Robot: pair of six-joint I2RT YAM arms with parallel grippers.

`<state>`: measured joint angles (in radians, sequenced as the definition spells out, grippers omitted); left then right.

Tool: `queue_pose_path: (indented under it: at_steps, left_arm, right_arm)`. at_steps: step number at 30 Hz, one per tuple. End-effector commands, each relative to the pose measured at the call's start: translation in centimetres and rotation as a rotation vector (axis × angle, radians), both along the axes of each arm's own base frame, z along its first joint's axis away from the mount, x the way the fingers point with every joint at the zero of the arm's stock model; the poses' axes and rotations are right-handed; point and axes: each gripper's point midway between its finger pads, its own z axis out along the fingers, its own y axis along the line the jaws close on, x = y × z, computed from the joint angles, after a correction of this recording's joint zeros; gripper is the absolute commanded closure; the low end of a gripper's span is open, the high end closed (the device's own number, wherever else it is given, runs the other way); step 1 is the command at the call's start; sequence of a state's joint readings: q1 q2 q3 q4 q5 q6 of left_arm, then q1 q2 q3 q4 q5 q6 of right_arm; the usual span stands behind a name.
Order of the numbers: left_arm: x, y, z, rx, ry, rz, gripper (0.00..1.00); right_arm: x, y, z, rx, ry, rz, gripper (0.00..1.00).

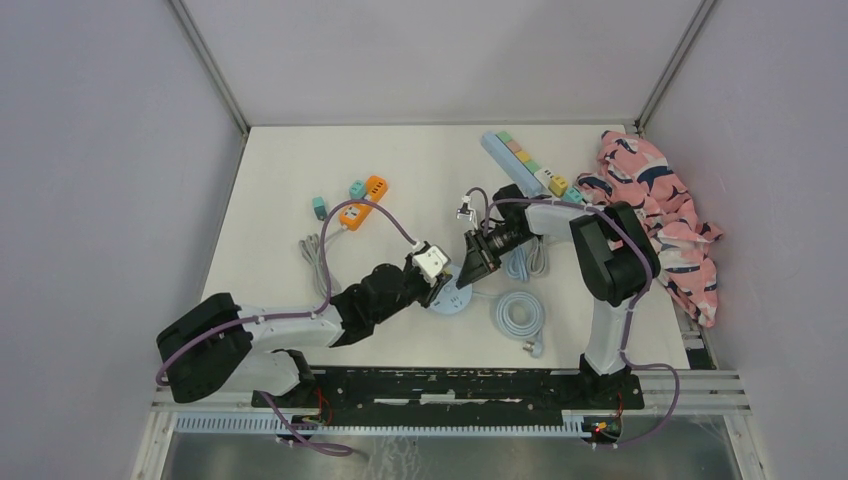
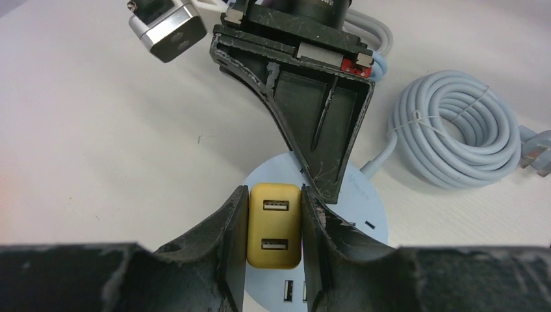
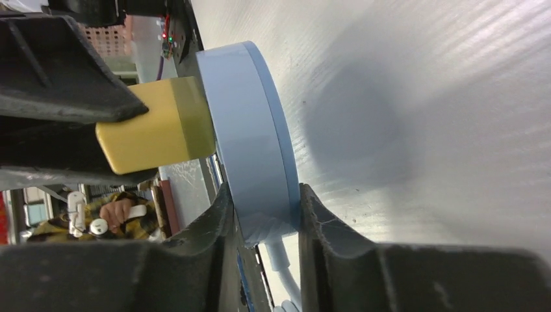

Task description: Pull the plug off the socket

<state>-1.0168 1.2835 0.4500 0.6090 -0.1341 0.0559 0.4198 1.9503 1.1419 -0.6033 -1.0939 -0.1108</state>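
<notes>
One boxy plug [image 2: 275,224], disc-shaped socket [image 3: 250,130]

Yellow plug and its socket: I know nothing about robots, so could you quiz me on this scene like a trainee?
1. True or false: the left claw is shut on the yellow plug.
2. The right claw pinches: A) coiled cable, B) round blue socket, C) pink cloth?
3. Is the plug out of the socket yet?
Key: 1 true; 2 B; 3 no, it sits in the socket.
</notes>
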Motion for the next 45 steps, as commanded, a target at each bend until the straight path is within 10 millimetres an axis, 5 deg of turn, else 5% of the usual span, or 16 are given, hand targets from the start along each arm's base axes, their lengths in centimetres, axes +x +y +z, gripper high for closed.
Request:
queue_pose_path:
  at_steps: [1, 4, 10, 14, 30, 33, 37, 45]
  left_arm:
    - [1.2, -1.3, 5.6, -0.181, -0.117, 0.025, 0.97]
    - [1.4, -1.1, 4.4, -0.153, -0.078, 0.044, 0.96]
    - [1.7, -0.1, 3.4, -0.110, -0.040, 0.082, 0.40]
    - [1.5, 0.1, 3.1, -0.070, -0.035, 0.063, 0.28]
    - [2.1, 1.2, -0.4, 0.125, 0.043, 0.112, 0.39]
    - [2.0, 1.0, -0.9, 0.147, 0.059, 0.109, 0.55]
    - [1.8, 0.6, -0.9, 0.150, 0.072, 0.084, 0.93]
    - [1.2, 2.4, -1.4, 0.136, 0.070, 0.119, 0.97]
  right_arm:
    - [0.5, 1.1, 2.6, 0.074, -0.018, 0.027, 0.84]
    - [0.8, 1.0, 2.9, 0.054, -0.044, 0.024, 0.95]
    - [1.0, 0.8, 3.5, 0.036, -0.058, 0.028, 1.00]
    - [0.8, 0.8, 3.6, 0.039, -0.040, 0.042, 1.00]
    - [0.9, 0.7, 3.6, 0.030, -0.038, 0.040, 1.00]
    - [0.8, 0.7, 3.5, 0.027, -0.039, 0.041, 1.00]
    - [0.9, 0.7, 3.4, 0.022, -0.034, 0.037, 1.00]
    - [0.9, 0.8, 3.3, 0.021, -0.022, 0.031, 1.00]
